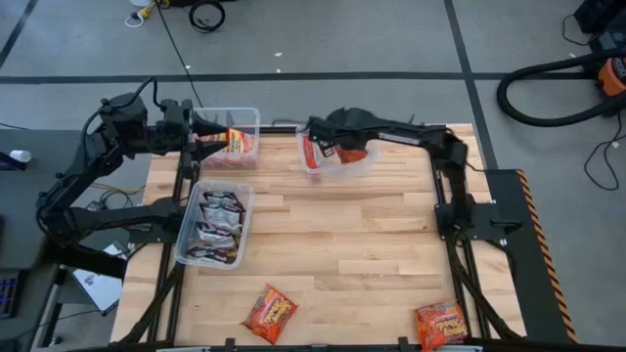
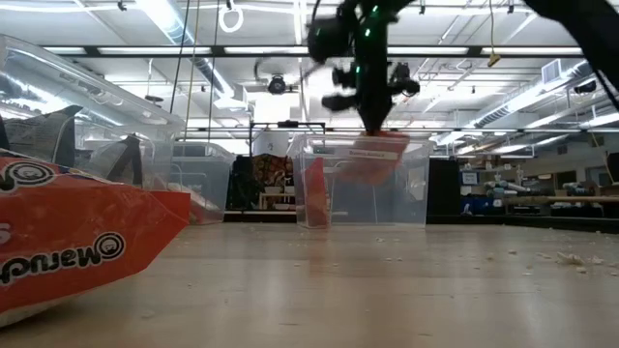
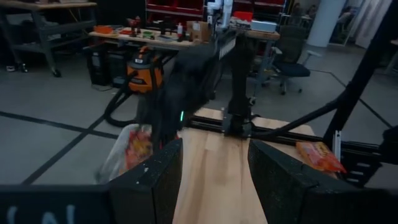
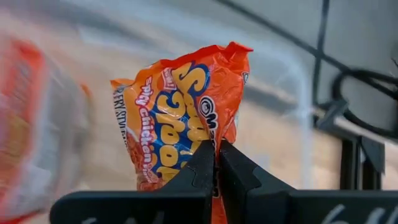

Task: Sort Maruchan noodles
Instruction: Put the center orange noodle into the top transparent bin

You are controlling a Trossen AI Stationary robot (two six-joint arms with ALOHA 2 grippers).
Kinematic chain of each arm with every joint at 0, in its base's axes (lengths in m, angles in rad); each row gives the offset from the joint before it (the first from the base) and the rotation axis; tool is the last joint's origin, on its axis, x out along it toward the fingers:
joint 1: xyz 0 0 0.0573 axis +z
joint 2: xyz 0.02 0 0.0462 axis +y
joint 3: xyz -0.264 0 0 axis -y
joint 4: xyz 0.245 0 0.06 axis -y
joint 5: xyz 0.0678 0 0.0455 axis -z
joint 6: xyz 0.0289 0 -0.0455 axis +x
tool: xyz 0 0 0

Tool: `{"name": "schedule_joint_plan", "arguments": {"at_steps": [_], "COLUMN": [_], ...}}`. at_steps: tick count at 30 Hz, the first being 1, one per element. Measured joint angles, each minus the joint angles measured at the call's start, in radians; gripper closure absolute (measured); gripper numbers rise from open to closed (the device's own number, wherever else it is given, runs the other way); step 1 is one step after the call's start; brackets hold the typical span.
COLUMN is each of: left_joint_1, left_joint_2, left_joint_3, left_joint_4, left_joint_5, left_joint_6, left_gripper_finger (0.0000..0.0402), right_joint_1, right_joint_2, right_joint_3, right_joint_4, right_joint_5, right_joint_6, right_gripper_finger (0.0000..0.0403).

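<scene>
Below the right gripper (image 4: 216,163), pinching an orange packet (image 4: 186,112), sits the tilted bin (image 1: 337,166); better release only when centered over it. Left gripper (image 3: 214,180) waits open.

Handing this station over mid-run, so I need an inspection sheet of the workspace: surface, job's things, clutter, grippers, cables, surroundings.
Surface: wooden table, crumbs scattered on it in the low view.
Job's things: silver-black packets in the near-left bin; orange packets in the far-left bin and the tilted centre bin; two loose orange packets at the near edge.
Clutter: nothing seen beyond the crumbs.
Grippers: right gripper shut on an orange packet above the centre bin; left gripper open, empty, high above the table.
Cables: black cable on the floor beyond the table.
Surroundings: shop vacuum with hose at far right; workbenches and shelving behind.
</scene>
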Motion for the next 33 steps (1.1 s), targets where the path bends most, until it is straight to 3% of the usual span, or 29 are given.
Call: {"name": "schedule_joint_plan", "arguments": {"at_steps": [7, 15, 33], "left_joint_1": [0.000, 0.008, 0.009], "left_joint_2": [0.000, 0.000, -0.042], "left_joint_3": [0.000, 0.000, 0.000], "left_joint_4": [0.009, 0.007, -0.031], "left_joint_5": [0.000, -0.015, -0.049], "left_joint_6": [0.012, 0.034, 0.031], "left_gripper_finger": [0.0214, 0.0214, 0.0214], "right_joint_1": [-0.019, -0.064, -0.100], "right_joint_2": [0.152, 0.224, 0.160], "right_joint_3": [0.007, 0.003, 0.002], "right_joint_4": [-0.246, -0.249, -0.249], "right_joint_5": [-0.044, -0.071, 0.033], "right_joint_6": [0.101, 0.201, 0.221], "right_gripper_finger": [0.0388, 0.0375, 0.0382]}}
